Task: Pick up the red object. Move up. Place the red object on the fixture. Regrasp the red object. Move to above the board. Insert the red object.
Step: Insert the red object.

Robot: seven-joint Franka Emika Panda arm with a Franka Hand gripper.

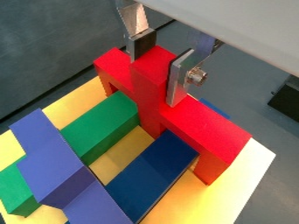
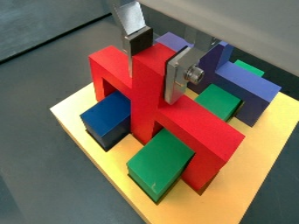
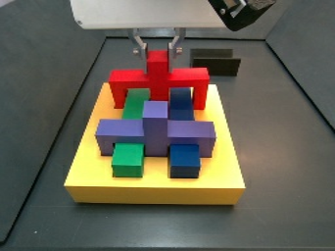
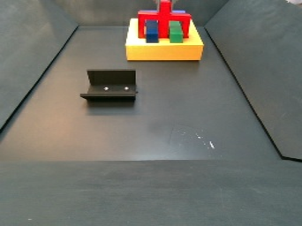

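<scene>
red object stands on the board, its crossbar level and its two legs reaching down toward the yellow top, with the stem rising from the middle. the tool has its two silver fingers clamped on that stem from either side, so it is grasping the red object from above. whether the legs are fully seated in their slots i cannot tell from these views.

it looks like a rigid, solid block, probably light, with smooth flat faces that could slip under a weak pinch. nothing about it seems fragile. the stem is the sensible place to take it: parallel faces, centred over the crossbar, clear of the neighbours.

relative to the red object, a green block and a blue block lie under the crossbar between and beside its legs, and the purple cross block sits just in front of it in a side view. these crowd the legs closely, so any tilt or sideways drift would likely jam a leg against them. the fixture stands well away from the red object on the dark floor, empty and out of the way.
</scene>
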